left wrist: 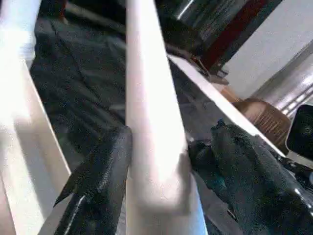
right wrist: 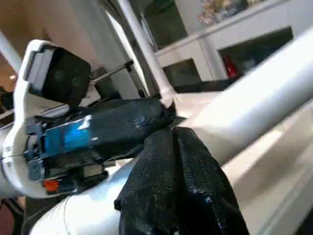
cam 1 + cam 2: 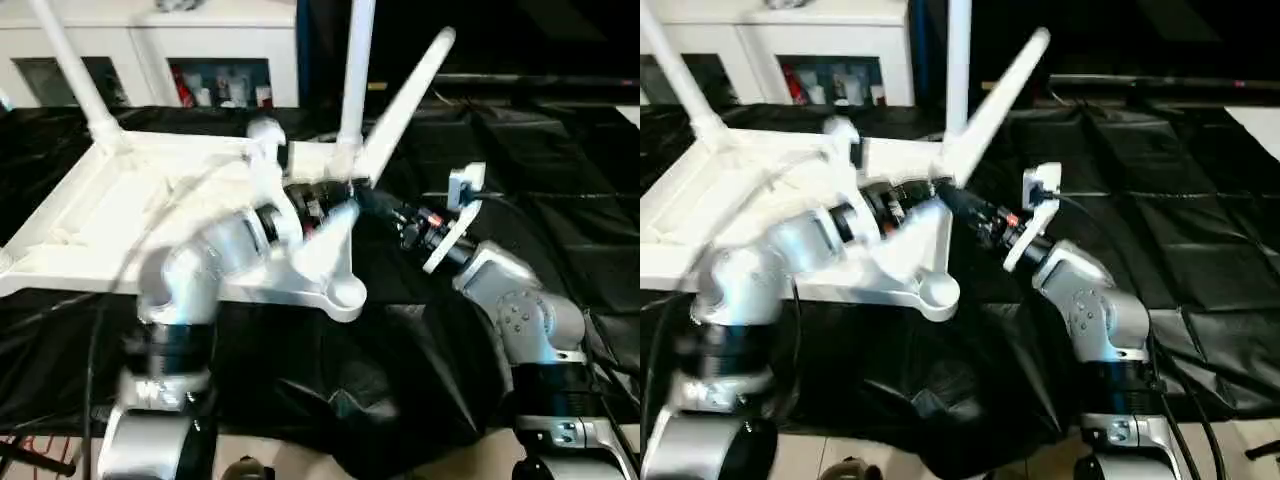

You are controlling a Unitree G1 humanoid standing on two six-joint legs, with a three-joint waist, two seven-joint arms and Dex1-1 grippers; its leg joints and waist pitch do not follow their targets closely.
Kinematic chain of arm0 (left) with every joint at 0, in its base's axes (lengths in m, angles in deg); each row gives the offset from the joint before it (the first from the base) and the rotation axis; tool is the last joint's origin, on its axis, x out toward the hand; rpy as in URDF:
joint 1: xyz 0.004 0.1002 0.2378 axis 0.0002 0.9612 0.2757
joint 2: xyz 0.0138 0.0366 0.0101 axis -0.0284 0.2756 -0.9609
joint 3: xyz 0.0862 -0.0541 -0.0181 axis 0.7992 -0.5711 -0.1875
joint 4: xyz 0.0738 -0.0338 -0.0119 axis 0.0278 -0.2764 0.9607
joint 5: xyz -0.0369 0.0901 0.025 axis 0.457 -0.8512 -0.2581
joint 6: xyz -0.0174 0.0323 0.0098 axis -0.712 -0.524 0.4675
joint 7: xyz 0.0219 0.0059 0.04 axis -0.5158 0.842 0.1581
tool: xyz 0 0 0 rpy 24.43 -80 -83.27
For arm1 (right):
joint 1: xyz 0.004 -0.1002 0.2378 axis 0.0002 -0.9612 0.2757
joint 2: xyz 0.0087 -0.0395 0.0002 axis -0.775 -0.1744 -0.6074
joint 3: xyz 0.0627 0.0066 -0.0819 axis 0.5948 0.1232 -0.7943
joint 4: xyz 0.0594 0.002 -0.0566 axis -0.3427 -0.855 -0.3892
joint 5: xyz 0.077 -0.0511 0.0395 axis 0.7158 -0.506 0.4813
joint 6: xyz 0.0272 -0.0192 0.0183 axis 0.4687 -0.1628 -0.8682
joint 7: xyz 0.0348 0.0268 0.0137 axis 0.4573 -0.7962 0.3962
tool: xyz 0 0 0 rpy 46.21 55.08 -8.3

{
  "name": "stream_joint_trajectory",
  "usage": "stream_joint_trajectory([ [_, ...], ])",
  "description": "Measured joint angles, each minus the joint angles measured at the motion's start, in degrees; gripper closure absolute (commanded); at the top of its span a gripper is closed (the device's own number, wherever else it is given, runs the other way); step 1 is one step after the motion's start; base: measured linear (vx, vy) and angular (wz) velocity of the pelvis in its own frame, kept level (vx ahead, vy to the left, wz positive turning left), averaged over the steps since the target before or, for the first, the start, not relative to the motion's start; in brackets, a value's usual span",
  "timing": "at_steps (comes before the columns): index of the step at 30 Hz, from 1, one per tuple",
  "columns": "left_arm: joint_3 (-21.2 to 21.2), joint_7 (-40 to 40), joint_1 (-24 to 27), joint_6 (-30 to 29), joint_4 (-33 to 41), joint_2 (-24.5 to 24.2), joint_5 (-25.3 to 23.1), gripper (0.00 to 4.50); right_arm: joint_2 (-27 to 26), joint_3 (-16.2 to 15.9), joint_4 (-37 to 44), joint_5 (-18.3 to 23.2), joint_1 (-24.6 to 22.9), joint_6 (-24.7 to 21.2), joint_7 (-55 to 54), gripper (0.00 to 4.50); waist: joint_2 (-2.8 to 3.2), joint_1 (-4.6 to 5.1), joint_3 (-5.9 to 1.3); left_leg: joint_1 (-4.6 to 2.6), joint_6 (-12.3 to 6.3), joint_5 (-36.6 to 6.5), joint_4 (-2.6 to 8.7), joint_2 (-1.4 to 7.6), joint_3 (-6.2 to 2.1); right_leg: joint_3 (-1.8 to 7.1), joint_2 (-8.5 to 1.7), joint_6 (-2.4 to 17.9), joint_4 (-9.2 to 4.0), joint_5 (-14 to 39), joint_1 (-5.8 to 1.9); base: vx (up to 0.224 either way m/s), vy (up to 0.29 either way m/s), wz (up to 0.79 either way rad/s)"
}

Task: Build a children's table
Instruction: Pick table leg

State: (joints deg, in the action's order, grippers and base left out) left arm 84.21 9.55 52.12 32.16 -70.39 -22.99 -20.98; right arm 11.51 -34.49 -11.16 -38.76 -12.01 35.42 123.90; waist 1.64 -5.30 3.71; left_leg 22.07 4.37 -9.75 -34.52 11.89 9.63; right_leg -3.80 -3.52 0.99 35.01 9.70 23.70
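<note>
Black cloth (image 3: 560, 200) covers the work surface; the upturned tabletop (image 3: 120, 210) rests there, the slanted leg (image 3: 410, 90) rising.

Left wrist view: left gripper (image 1: 161, 166) fingers straddle this leg.

Right wrist view: right gripper (image 2: 171, 147) fingers pressed together beside it.

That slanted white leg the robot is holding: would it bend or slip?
The slanted leg looks like a rigid, straight plastic tube, so it probably won't flex. Its smooth tapered surface may slip between the left gripper fingers. Held in the air, it is not seated.
</note>
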Motion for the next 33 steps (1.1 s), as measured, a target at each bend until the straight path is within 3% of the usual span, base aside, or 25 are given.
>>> stream_joint_trajectory([
  [6,0.1,0.0,-0.2,1.4,-4.2,1.4,-0.3,1.53,-0.4,0.0,-2.2,-1.5,-0.2,0.5,-0.7,4.46,-0.04,0.23,-0.03,-0.03,0.00,0.0,0.01,0.01,0.00,0.00,0.01,0.0,0.02,0.0,0.00,0.000,0.000,0.00],
  [14,6.8,0.3,-1.2,9.2,-8.9,-1.3,-9.5,1.53,-1.5,-0.4,-6.5,-3.9,-0.3,1.3,-2.7,4.46,-0.03,0.18,-0.03,-0.02,0.00,0.0,0.03,0.02,-0.02,-0.01,0.01,0.1,0.00,-0.1,0.01,0.000,0.000,0.00],
  [19,10.0,0.1,-1.4,13.9,-8.6,-4.2,-14.0,1.53,-2.8,-0.2,-6.5,-6.9,1.0,4.8,-9.9,4.30,0.00,0.28,-0.03,-0.03,0.03,0.0,0.03,0.02,-0.01,0.00,0.01,0.1,0.03,-0.1,0.03,0.000,0.000,0.00],
  [23,12.4,-1.0,0.4,13.9,-8.5,-7.1,-16.8,1.53,-1.3,4.3,-5.1,-8.7,7.0,7.8,-17.5,4.00,0.03,0.17,-0.03,-0.06,0.05,0.0,0.03,0.01,0.01,0.05,0.00,0.1,0.02,-0.1,0.03,0.000,0.000,0.00],
  [24,13.3,-1.4,0.7,14.1,-8.5,-7.9,-17.6,1.34,-0.8,5.2,-4.4,-8.9,7.7,7.4,-19.4,3.93,0.03,0.09,-0.03,-0.06,0.05,0.0,0.03,0.00,0.01,0.05,0.00,0.1,0.03,-0.1,0.03,0.000,0.000,0.00],
  [26,14.1,-2.0,1.0,14.6,-8.4,-9.6,-19.1,1.15,0.8,5.7,-3.3,-10.3,8.7,5.5,-23.1,3.72,0.04,0.08,-0.03,-0.05,0.05,0.0,0.03,0.00,0.01,0.05,0.00,0.1,0.02,-0.1,0.03,0.000,0.000,0.00],
  [29,14.7,-3.3,2.3,14.8,-5.6,-12.1,-19.5,1.03,6.0,4.7,-1.8,-16.2,8.7,-2.2,-28.8,3.49,0.05,0.08,-0.02,-0.02,0.06,0.0,0.04,-0.03,0.02,0.07,-0.01,0.1,0.02,-0.1,0.04,0.000,0.000,0.00],
  [30,14.6,-3.4,2.5,14.8,-5.5,-12.5,-19.6,0.79,6.8,4.6,-1.1,-17.1,8.5,-4.3,-29.3,3.28,0.06,0.17,-0.02,-0.03,0.06,0.0,0.04,-0.03,0.03,0.07,0.00,0.1,0.03,-0.1,0.04,0.000,0.000,0.00],
  [31,14.6,-4.1,3.1,14.8,-4.2,-13.0,-19.6,0.74,8.8,3.7,1.3,-17.7,7.7,-10.5,-29.4,3.23,0.06,0.21,-0.02,-0.05,0.06,0.0,0.07,-0.02,0.02,0.07,0.02,0.1,0.03,-0.1,0.03,0.000,0.000,0.00],
  [33,14.6,-5.3,3.8,14.7,-2.3,-13.8,-19.5,0.69,10.6,1.8,3.8,-17.8,6.1,-18.1,-29.3,3.16,0.06,0.29,-0.03,-0.10,0.07,0.0,0.09,0.00,0.02,0.07,0.06,0.0,0.05,-0.1,0.03,0.000,0.000,0.00],
])
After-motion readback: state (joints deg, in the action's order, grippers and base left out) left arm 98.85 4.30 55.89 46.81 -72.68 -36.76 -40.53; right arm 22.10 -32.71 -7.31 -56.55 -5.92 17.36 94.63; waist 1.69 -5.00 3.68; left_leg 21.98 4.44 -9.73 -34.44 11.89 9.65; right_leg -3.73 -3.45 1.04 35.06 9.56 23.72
